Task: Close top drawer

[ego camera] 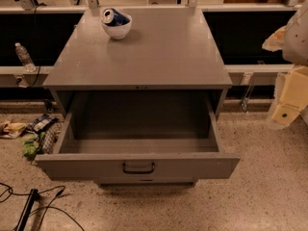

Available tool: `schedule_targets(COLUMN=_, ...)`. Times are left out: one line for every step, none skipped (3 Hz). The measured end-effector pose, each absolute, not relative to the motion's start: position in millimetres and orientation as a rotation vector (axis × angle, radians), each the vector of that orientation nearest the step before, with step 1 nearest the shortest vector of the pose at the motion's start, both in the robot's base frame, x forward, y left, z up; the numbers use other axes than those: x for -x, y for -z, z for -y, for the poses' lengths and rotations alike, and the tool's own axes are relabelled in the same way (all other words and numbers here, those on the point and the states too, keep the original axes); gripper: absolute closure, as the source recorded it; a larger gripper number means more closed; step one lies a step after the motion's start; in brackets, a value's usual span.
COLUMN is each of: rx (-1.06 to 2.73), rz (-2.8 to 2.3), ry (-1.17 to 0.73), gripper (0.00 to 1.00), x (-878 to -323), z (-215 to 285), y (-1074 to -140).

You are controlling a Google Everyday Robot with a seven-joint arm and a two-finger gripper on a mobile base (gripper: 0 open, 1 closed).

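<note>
The top drawer (pixel 139 166) of the grey metal cabinet (pixel 144 57) stands pulled far out toward me, and its inside is empty. Its grey front carries a dark loop handle (pixel 138 167) at the centre. A lower drawer front shows only as a thin strip beneath it. My gripper (pixel 288 107) is at the right edge of the view, pale yellow and white, raised to the right of the cabinet and well apart from the drawer and its handle.
A white bowl (pixel 117 28) holding a crushed blue can (pixel 113 17) sits on the cabinet top at the back left. A plastic bottle (pixel 23 57) stands on a ledge at left. Snack wrappers (pixel 33 134) and black cables (pixel 29 206) lie on the speckled floor at left.
</note>
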State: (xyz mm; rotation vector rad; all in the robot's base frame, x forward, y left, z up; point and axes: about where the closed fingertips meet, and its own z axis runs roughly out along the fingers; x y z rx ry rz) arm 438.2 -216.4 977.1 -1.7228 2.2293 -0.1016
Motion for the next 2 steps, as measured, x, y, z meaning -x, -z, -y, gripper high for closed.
schedule_targets(rx=1.723, rz=-2.229, ry=0.102, gripper=0.00, x=-438.2, z=216.4, y=-977.2)
schedule_targets(rx=1.706, rz=-2.175, ry=-0.039, gripper=0.21, x=-437.4, z=207.2, y=-951.4)
